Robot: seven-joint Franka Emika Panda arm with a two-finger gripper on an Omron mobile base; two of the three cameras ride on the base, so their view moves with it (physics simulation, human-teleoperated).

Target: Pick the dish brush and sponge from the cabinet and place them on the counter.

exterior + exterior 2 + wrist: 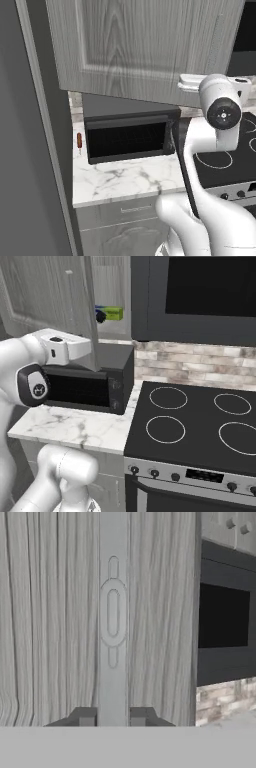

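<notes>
The grey wood-grain cabinet door (pixel 145 45) stands swung open, seen edge-on in the right base view as the cabinet door (pixel 90 311). In the hand view its long grey handle (pixel 113 612) runs between my fingertips (pixel 85 717), and my gripper (pixel 113 717) is shut on that handle. Inside the cabinet (pixel 112 286), on the pale shelf, a small dark thing (pixel 100 316) pokes out beside a blue-and-green box (pixel 112 312); I cannot tell whether it is the dish brush. The sponge is hidden. The white marble counter (pixel 125 177) lies below.
A black toaster oven (pixel 130 137) stands on the counter under the door. A small orange-red stick (pixel 79 141) lies at its left by the wall. The black stovetop (pixel 200 421) with ring burners sits to the right, below a dark microwave (pixel 210 291).
</notes>
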